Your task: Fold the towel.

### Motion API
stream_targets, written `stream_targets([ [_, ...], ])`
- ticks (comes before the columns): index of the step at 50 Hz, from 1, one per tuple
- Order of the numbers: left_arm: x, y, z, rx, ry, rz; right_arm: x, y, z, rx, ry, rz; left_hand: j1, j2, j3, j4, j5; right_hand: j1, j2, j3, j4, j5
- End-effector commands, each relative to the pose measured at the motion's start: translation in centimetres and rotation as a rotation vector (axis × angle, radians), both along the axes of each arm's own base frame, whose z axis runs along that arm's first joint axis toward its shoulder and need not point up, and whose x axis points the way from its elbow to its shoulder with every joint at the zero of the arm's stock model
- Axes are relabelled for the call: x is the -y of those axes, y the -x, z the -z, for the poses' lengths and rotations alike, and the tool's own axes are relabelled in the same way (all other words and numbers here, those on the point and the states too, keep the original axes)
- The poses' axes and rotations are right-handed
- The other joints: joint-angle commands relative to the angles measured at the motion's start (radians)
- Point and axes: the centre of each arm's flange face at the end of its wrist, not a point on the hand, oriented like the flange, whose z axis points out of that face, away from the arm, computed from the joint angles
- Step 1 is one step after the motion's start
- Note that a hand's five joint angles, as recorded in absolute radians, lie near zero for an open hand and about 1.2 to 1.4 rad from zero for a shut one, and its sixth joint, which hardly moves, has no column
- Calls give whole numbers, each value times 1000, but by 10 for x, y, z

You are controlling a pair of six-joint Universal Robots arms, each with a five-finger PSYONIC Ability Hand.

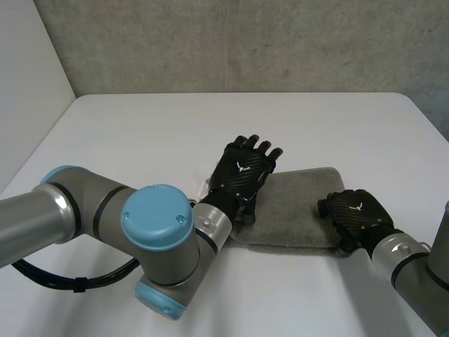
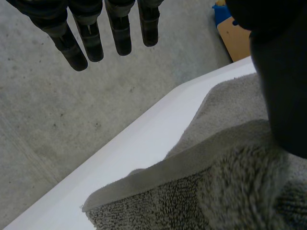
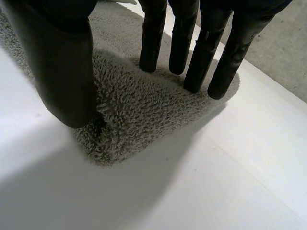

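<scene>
Both ends of the grey towel (image 1: 302, 210) on the white desk (image 1: 140, 133) are occupied: left hand (image 1: 242, 170) with fingers straight and spread, right hand (image 1: 358, 214) pinching a corner.

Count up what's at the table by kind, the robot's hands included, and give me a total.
towel: 1
black hands: 2 (left hand, right hand)
Total: 3
</scene>
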Motion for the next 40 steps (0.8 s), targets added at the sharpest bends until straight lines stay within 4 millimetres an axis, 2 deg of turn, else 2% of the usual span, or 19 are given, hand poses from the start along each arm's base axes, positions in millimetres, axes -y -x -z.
stream_targets([
  [1, 13, -2, 21, 37, -16, -92, 3, 1, -2, -5, 28, 20, -55, -48, -38, -51, -188, 116, 125, 114, 121, 114],
  [7, 26, -12, 21, 87, -12, -225, 6, 2, -2, -9, 47, 37, -49, -42, -32, -46, -182, 278, 287, 276, 284, 276],
  [9, 37, -27, 21, 130, -17, -319, 6, 3, -1, -21, 51, 38, -40, -33, -24, -37, -173, 377, 386, 375, 383, 375],
  [12, 42, -38, 19, 140, -21, -379, 7, 3, -2, -34, 59, 37, -32, -24, -15, -28, -164, 483, 492, 481, 488, 481],
  [13, 42, -39, 19, 140, -21, -379, 7, 3, -2, -34, 59, 37, -32, -24, -15, -28, -164, 483, 492, 481, 489, 481],
  [15, 37, -45, 20, 154, -29, -398, 7, 4, -2, -42, 62, 42, -32, -24, -15, -28, -164, 655, 665, 654, 661, 654],
  [19, 31, -49, 21, 167, -40, -405, 9, 4, -3, -67, 81, 43, -32, -24, -15, -28, -164, 837, 846, 835, 842, 835],
  [26, 16, -50, 15, 165, -45, -380, 19, 4, -15, -191, 182, 40, -32, -24, -15, -28, -164, 837, 847, 836, 843, 836],
  [28, 5, -47, 8, 156, -38, -356, 17, -12, -28, -249, 269, -30, -32, -24, -15, -28, -164, 837, 847, 836, 843, 836],
  [29, 5, -47, 8, 156, -38, -356, 17, -12, -28, -249, 269, -31, -32, -24, -15, -28, -164, 837, 847, 836, 843, 836],
  [31, 0, -49, 1, 145, -36, -352, 8, -40, -44, -288, 388, -137, -34, -27, -18, -31, -167, 837, 847, 836, 843, 836],
  [32, 0, -49, 1, 145, -35, -352, 8, -41, -44, -289, 389, -138, -34, -27, -18, -31, -167, 837, 847, 836, 843, 836],
  [33, -2, -52, -4, 134, -37, -356, 2, -56, -51, -304, 444, -201, -34, -27, -18, -31, -167, 837, 847, 836, 843, 836],
  [34, -3, -55, -9, 121, -35, -359, 2, -56, -51, -304, 445, -201, -34, -27, -18, -31, -167, 837, 847, 836, 843, 836],
  [36, -4, -59, -15, 110, -31, -364, -11, -86, -64, -323, 561, -315, -37, -30, -21, -34, -170, 837, 847, 836, 843, 836],
  [37, -4, -59, -15, 110, -31, -365, -11, -86, -64, -323, 561, -316, -37, -30, -21, -34, -170, 837, 847, 836, 843, 836],
  [39, 2, -71, -25, 97, -24, -400, -29, -120, -54, -308, 602, -484, -40, -33, -24, -37, -173, 837, 847, 836, 843, 836],
  [40, 2, -71, -25, 97, -24, -400, -29, -120, -54, -308, 602, -485, -40, -33, -24, -37, -173, 837, 847, 836, 843, 836],
])
